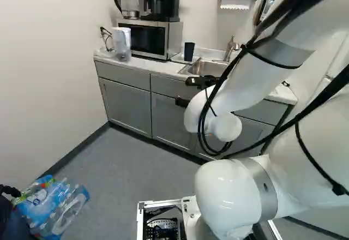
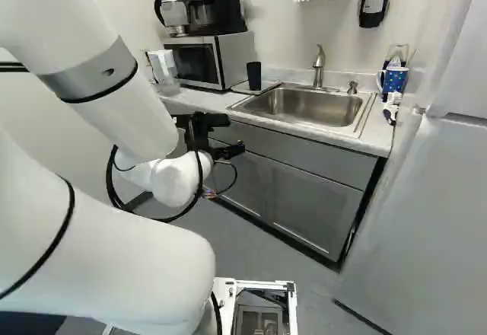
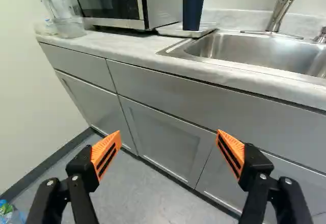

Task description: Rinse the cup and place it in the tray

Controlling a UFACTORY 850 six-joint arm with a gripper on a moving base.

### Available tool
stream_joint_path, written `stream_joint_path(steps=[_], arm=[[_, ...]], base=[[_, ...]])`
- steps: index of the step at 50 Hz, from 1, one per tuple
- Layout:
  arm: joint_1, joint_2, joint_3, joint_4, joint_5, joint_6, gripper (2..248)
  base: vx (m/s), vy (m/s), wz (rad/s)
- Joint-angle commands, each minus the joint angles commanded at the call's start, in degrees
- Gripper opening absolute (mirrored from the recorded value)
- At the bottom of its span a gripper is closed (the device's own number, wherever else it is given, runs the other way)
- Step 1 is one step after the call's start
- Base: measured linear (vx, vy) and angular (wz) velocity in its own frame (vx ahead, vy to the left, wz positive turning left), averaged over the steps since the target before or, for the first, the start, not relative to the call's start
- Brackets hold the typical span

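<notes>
A small kitchen corner, described left to right as the wrist view shows it. At about ten o'clock from the end effector (image 3: 169,152) a clear water jug (image 3: 61,10) stands on the grey tabletop (image 3: 117,43), with a microwave (image 3: 119,2) just beside it at eleven o'clock. At roughly twelve o'clock, well ahead of and above the end effector, the dark blue cup (image 3: 193,0) stands upright, its long axis vertical, on a flat tray (image 3: 178,29) touching the far left corner of the steel sink (image 3: 254,51). The tap (image 3: 285,2) rises at one to two o'clock. The end effector hangs low in front of the cabinet doors (image 3: 163,137), its orange pads (image 3: 106,150) spread wide and holding nothing. The cup already rests on the tray; whether it has been rinsed cannot be told.
</notes>
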Motion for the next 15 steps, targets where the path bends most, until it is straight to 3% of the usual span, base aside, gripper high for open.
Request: stream_joint_path(steps=[15], arm=[[0.0, 0.0, 0.0, 0.0, 0.0, 0.0, 247]], base=[[0.000, 0.000, 0.000]])
